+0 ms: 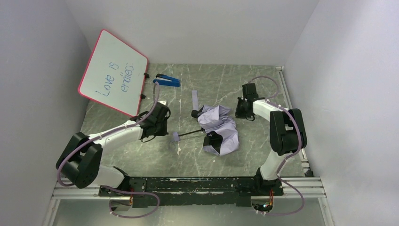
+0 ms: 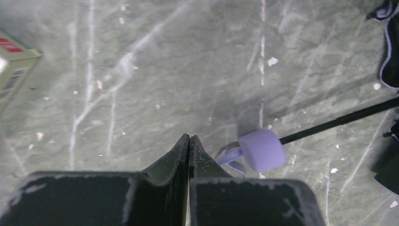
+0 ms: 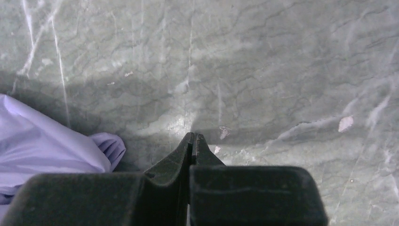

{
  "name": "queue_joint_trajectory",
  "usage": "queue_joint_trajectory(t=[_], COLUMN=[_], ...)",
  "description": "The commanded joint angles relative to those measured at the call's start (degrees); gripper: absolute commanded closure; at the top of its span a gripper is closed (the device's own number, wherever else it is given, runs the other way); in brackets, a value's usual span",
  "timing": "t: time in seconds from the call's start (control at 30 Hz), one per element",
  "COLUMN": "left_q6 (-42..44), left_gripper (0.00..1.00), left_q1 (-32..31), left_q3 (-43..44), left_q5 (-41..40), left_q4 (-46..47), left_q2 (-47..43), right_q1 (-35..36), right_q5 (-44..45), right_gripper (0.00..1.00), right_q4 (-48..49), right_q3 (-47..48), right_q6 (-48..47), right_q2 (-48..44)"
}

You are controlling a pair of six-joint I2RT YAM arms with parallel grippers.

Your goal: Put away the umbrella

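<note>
Lying mid-worktop (image 1: 155,160), umbrella (image 1: 219,129) not yet folded: lilac canopy crumpled, thin black shaft (image 2: 339,120) extended to left, handle (image 2: 261,150) at its end. Left gripper (image 2: 189,137) just beside handle, fingers pressed together, holding nothing. Right gripper (image 3: 194,135) near right edge of canopy, also closed and empty. Risks, as I judge — closed fingers nudging round handle would slide it away; wrist loop (image 2: 230,157) may snag fingertip; loose fabric and ribs may catch — canopy then drags instead of folding.
</note>
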Motion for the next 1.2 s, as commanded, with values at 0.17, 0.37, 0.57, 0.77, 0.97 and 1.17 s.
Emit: queue_joint_trajectory(t=[0.17,0.37,0.57,0.77,0.97,1.17], left_q6=[-4.3,-3.5,-2.6,-2.7,-2.5,-1.1], left_gripper=[0.95,0.95,0.95,0.95,0.95,0.95], left_q1=[-7.3,-7.9,-9.3,-14.4,-14.6,-14.2], left_q3=[-2.5,-2.3,0.5,10.7,15.1,15.8], left_q5=[-0.5,-2.3,-1.3,-0.2,0.3,-1.2], left_q4=[6.3,8.5,12.0,12.7,12.4,11.3], left_q2=[2.2,5.5,10.3,19.5,23.8,23.3], right_q1=[-0.3,0.0,4.4,16.8,17.3,17.3], right_q5=[-5.3,-7.3,-9.3,-10.0,-7.9,-1.2], right_gripper=[1.00,1.00,1.00,1.00,1.00,0.98], right_q4=[-0.4,-0.8,0.3,4.4,6.3,2.7], right_q3=[0.0,-0.5,-2.8,-5.2,-8.6,-9.6], right_q6=[-3.2,-3.9,-2.8,4.4,8.0,7.8], right_q2=[1.7,2.1,0.8,-0.2,-3.7,-9.0])
